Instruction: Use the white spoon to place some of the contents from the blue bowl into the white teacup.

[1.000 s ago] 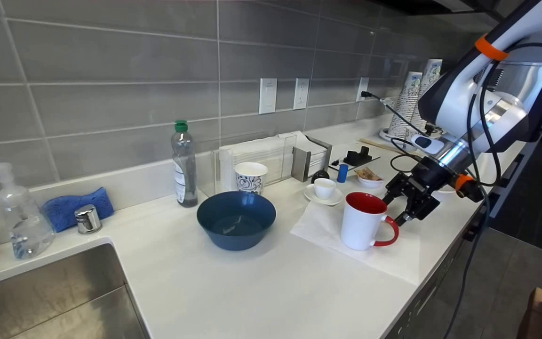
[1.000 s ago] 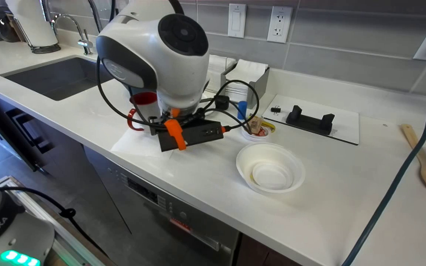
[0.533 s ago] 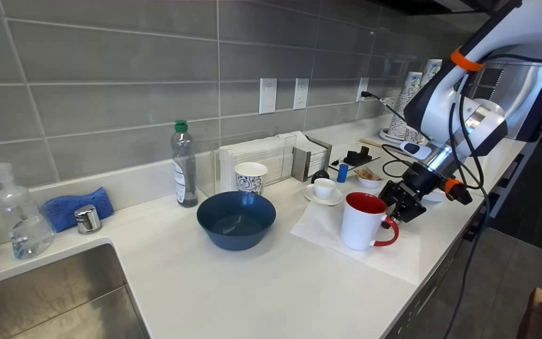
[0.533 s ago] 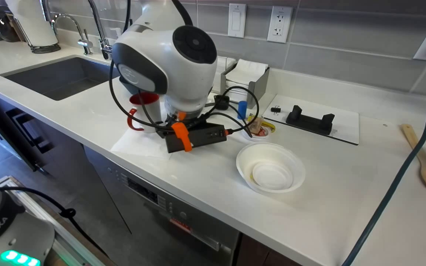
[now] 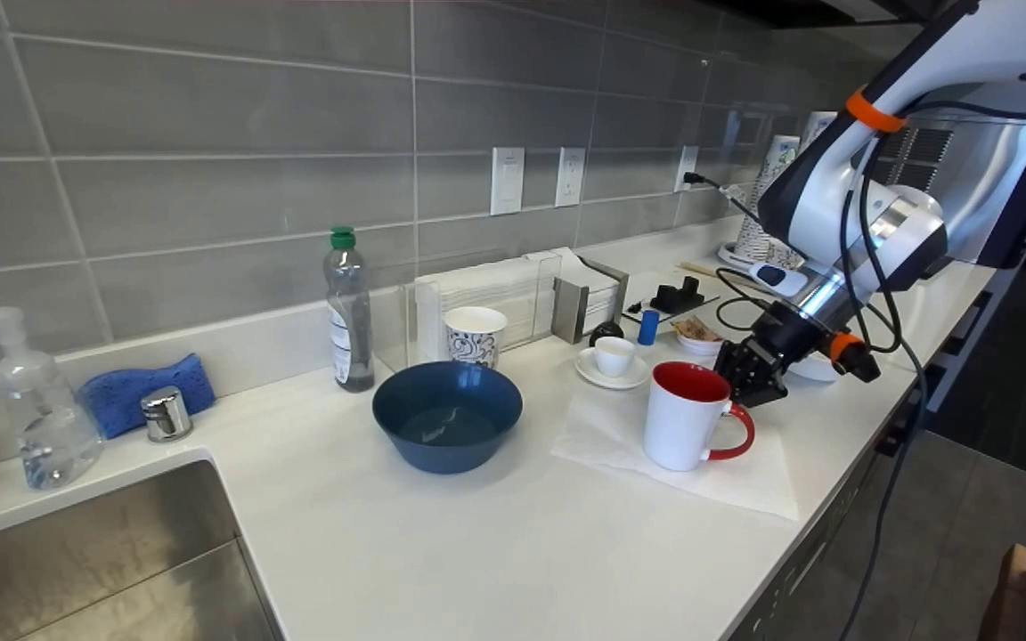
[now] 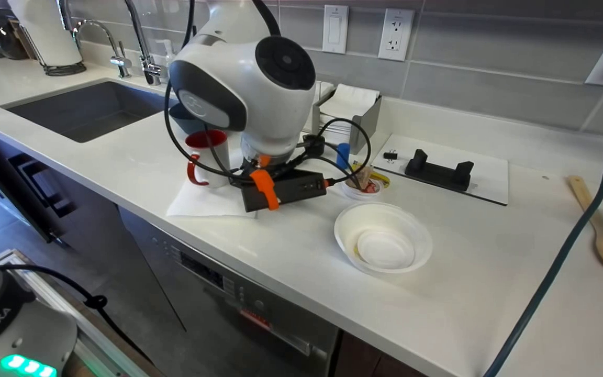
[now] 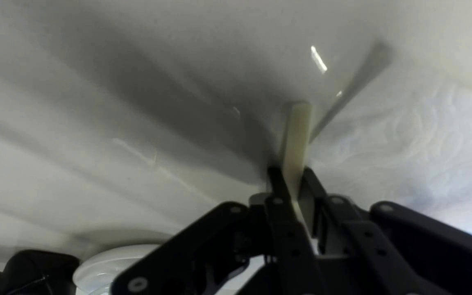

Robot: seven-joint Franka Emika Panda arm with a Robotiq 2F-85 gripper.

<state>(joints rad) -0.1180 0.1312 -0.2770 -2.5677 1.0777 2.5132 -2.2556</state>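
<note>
In the wrist view my gripper (image 7: 292,174) is shut on the white spoon (image 7: 297,139), seen as a narrow pale strip rising from between the fingertips; its scoop end cannot be made out. An exterior view has the gripper (image 5: 749,385) low over the counter, just behind the mug. The white teacup (image 5: 614,356) sits upright on its saucer (image 5: 609,383), a short way from the gripper; the arm hides it in an exterior view. Farther off stands the large blue bowl (image 5: 446,441), partly visible as well behind the arm (image 6: 186,123). What the bowl holds is not discernible.
The white mug (image 5: 680,427) with red handle stands on a paper napkin (image 5: 736,490), right beside the gripper. Behind the teacup are a napkin holder (image 5: 586,303) and a blue cylinder (image 5: 647,328). A shallow white bowl (image 6: 416,225) and a small dish of packets (image 6: 361,189) lie near the arm.
My gripper has gone from open to shut on the spoon and has moved toward the mug and teacup side. The paper napkin under the mug has shifted a little.
</note>
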